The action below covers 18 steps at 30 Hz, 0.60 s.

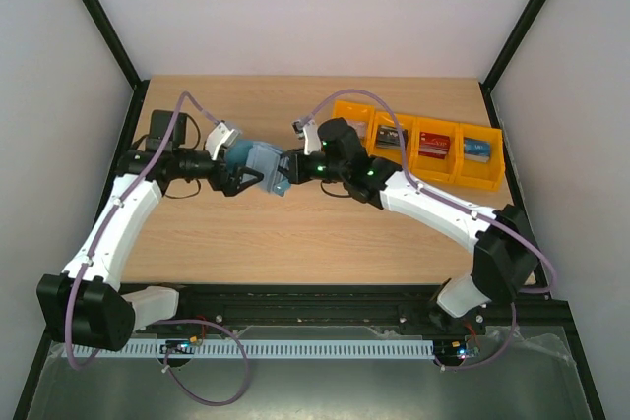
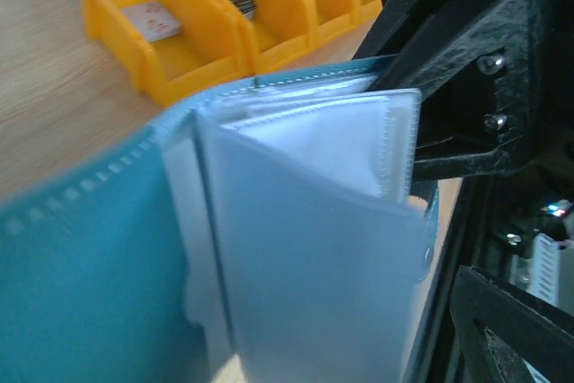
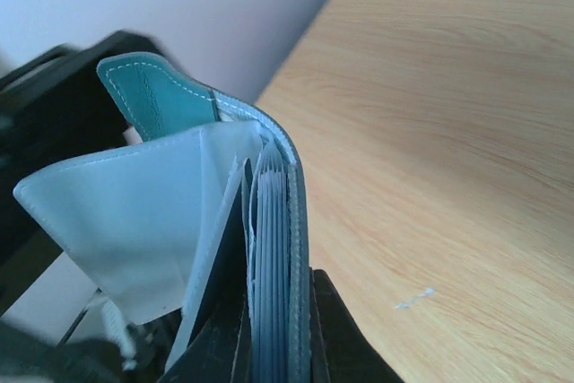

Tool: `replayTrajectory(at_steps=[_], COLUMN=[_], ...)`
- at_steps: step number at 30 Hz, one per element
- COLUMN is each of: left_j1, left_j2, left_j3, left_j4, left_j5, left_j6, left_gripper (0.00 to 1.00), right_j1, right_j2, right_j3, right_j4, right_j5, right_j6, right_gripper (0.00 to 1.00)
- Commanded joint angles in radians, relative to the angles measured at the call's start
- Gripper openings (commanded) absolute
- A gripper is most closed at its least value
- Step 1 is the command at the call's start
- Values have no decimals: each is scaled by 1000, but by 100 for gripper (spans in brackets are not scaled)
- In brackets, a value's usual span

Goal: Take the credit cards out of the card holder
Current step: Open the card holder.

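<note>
Here the right gripper (image 1: 292, 166) is clamped on the card holder (image 1: 264, 168), pinching its pale blue pockets; the left gripper (image 1: 246, 181) seems to stand wide, gripping nothing. The teal holder hangs open above the table (image 1: 295, 243) middle, long axis running between the arms. Print on the credit cards (image 2: 151, 21) in the orange bins (image 2: 179, 78) is too small to read.

I count one card holder (image 1: 258, 166), four orange bins (image 1: 436, 173) far right, and several credit cards (image 1: 434, 145) in the bins.
</note>
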Motion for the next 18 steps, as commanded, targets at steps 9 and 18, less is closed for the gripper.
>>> replayTrajectory(at_steps=[9, 18], left_j1=[-145, -205], left_j2=[34, 88], left_j3=[1, 16], left_j4=[123, 183], left_j5=[-437, -702], left_j6=[-80, -103], left_gripper=[99, 99], right_j1=[86, 89], right_j2=[91, 92], right_j3=[146, 147], right_j4=[-121, -113], right_j5=[418, 374], right_j6=[188, 191], right_gripper=[2, 2])
